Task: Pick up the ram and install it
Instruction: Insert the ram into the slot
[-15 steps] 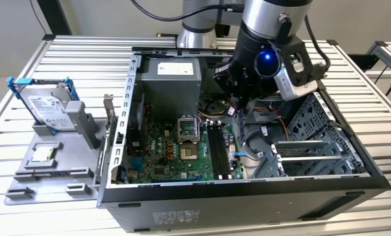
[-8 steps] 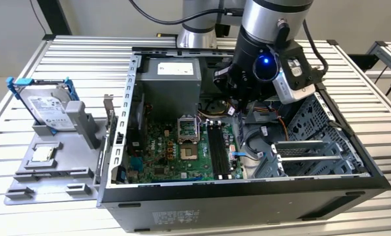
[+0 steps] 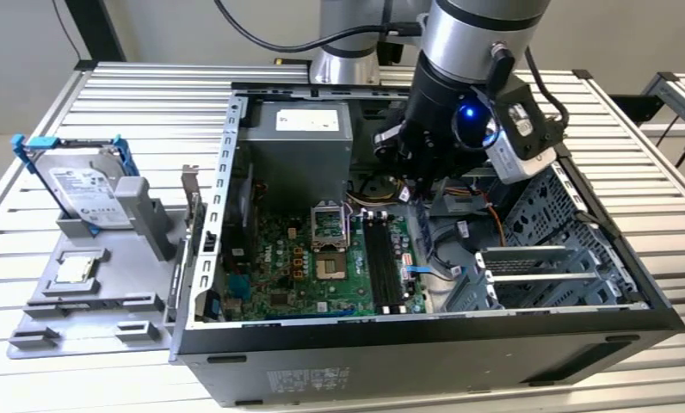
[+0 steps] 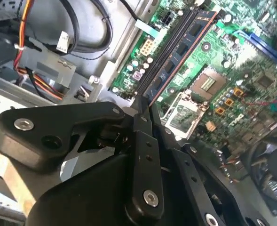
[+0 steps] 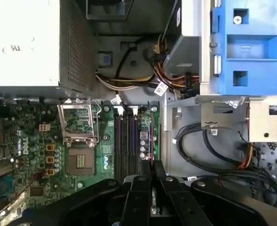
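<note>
In the exterior view, the black gripper (image 3: 417, 191) hangs inside the open grey computer case (image 3: 435, 353). In the second wrist view, its fingers (image 4: 140, 122) are narrow and seem to pinch the long, narrow dark circuit-board ram (image 4: 180, 49), which lies along a slot. In the first wrist view, the black memory slots (image 5: 126, 141) sit close together, so a tilted press could jam the ram.

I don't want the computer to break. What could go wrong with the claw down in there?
1. The claw seems to pinch the ram at one end only, so the ram might tilt and jam instead of seating in the black slots.
2. A wire bundle lies close to the slots' end; it could snag on the claw.
</note>
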Robot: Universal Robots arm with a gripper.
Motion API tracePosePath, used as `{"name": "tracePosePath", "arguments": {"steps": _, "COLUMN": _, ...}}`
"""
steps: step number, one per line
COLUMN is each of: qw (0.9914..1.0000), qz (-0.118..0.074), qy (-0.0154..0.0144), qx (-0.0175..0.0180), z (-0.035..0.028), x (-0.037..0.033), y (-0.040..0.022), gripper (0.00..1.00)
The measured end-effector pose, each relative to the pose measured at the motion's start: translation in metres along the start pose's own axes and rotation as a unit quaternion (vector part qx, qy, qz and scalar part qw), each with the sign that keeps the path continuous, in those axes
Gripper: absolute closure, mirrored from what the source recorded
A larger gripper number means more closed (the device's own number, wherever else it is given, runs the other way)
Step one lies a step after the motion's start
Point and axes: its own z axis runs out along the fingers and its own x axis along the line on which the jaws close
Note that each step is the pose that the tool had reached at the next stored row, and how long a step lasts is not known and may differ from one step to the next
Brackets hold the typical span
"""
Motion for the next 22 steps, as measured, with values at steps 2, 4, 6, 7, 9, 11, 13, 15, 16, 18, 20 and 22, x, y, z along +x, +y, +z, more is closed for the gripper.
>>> {"name": "tracePosePath", "arguments": {"steps": 2, "qw": 0.99999, "qz": -0.004, "qy": 0.0003, "qx": -0.0001, "z": 0.0036, "x": 0.0001, "y": -0.0003, "gripper": 1.0}}
{"name": "tracePosePath", "arguments": {"steps": 4, "qw": 0.99998, "qz": -0.006, "qy": 0.0004, "qx": 0.0002, "z": 0.0071, "x": 0.0002, "y": -0.0005, "gripper": 1.0}}
{"name": "tracePosePath", "arguments": {"steps": 6, "qw": 0.99995, "qz": -0.007, "qy": 0.0005, "qx": 0.0069, "z": 0.0082, "x": 0.0001, "y": -0.0005, "gripper": 1.0}}
{"name": "tracePosePath", "arguments": {"steps": 7, "qw": 0.99991, "qz": -0.007, "qy": 0.0004, "qx": 0.0115, "z": 0.0088, "x": 0.0002, "y": -0.0006, "gripper": 1.0}}
{"name": "tracePosePath", "arguments": {"steps": 9, "qw": 0.99982, "qz": -0.007, "qy": 0.0001, "qx": 0.0175, "z": 0.0105, "x": 0.0002, "y": -0.0008, "gripper": 1.0}}
{"name": "tracePosePath", "arguments": {"steps": 11, "qw": 0.9998, "qz": -0.007, "qy": -0.0001, "qx": 0.0185, "z": 0.0141, "x": 0.0003, "y": -0.0004, "gripper": 1.0}}
{"name": "tracePosePath", "arguments": {"steps": 13, "qw": 0.99981, "qz": -0.007, "qy": -0.0002, "qx": 0.0184, "z": 0.0178, "x": 0.0004, "y": -0.0005, "gripper": 1.0}}
{"name": "tracePosePath", "arguments": {"steps": 15, "qw": 0.9998, "qz": -0.007, "qy": -0.0002, "qx": 0.0184, "z": 0.0214, "x": 0.0005, "y": -0.0007, "gripper": 1.0}}
{"name": "tracePosePath", "arguments": {"steps": 16, "qw": 0.9998, "qz": -0.007, "qy": -0.0002, "qx": 0.0184, "z": 0.0233, "x": 0.0006, "y": -0.0009, "gripper": 1.0}}
{"name": "tracePosePath", "arguments": {"steps": 18, "qw": 0.9998, "qz": -0.007, "qy": -0.0001, "qx": 0.0185, "z": 0.0269, "x": 0.001, "y": -0.0013, "gripper": 1.0}}
{"name": "tracePosePath", "arguments": {"steps": 20, "qw": 0.9998, "qz": -0.007, "qy": -0.0001, "qx": 0.0184, "z": 0.0305, "x": 0.0014, "y": -0.0019, "gripper": 1.0}}
{"name": "tracePosePath", "arguments": {"steps": 22, "qw": 0.9998, "qz": -0.007, "qy": -0.0001, "qx": 0.0185, "z": 0.034, "x": 0.0025, "y": -0.0027, "gripper": 1.0}}
